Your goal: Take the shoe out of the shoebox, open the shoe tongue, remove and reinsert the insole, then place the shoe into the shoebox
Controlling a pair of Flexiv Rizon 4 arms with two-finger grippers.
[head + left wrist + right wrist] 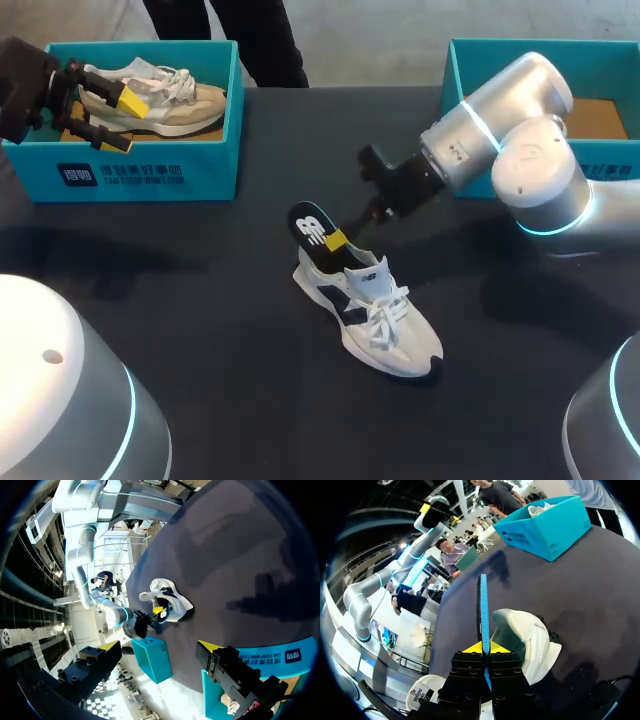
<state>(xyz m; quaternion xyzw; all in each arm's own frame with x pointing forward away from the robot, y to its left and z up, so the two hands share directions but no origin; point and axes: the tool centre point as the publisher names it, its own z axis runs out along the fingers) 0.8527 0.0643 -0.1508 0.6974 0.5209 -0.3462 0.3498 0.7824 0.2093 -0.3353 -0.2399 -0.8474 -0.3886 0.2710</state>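
A white and navy shoe (372, 315) lies on the black table, toe toward the front right. Its dark blue insole (315, 232) sticks up out of the heel opening. My right gripper (337, 239) is shut on the insole; in the right wrist view the thin insole (483, 615) stands edge-on between the yellow fingertips (470, 648), with the shoe (525, 642) just ahead of them. My left gripper (112, 108) stands open over the left teal shoebox (150, 165), beside a beige shoe (165, 105) inside it. The left wrist view shows the white shoe (167, 602) far off.
A second teal shoebox (470, 60) stands at the back right behind my right arm, its cardboard floor showing. A person stands behind the table's far edge without touching it.
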